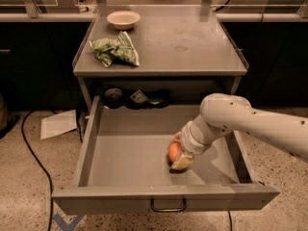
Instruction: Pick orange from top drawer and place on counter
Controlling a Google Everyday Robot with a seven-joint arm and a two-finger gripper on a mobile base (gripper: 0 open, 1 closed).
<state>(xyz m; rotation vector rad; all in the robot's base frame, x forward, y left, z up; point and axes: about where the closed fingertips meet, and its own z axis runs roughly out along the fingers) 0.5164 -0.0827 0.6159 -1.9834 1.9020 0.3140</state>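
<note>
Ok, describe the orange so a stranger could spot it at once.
Find the open top drawer below the grey counter. Toward its front right, the gripper is closed around the orange. It is the only round, bright-orange thing there; the green-and-white snack bag and beige bowl sit up on the counter.

The top drawer [125,153] stood pulled out, below and in front of the counter [192,42]. On the counter, a bowl [123,19] sat at the back left. A snack bag [115,51] lay in front of the bowl, near the left edge. The arm [255,124] reached in from the right, over the drawer's right wall. The gripper [179,157] was inside the drawer, right of the middle and toward the front, clamped around the orange [173,151]. A sheet of paper [57,124] lay on the floor [29,196], left of the drawer.
</note>
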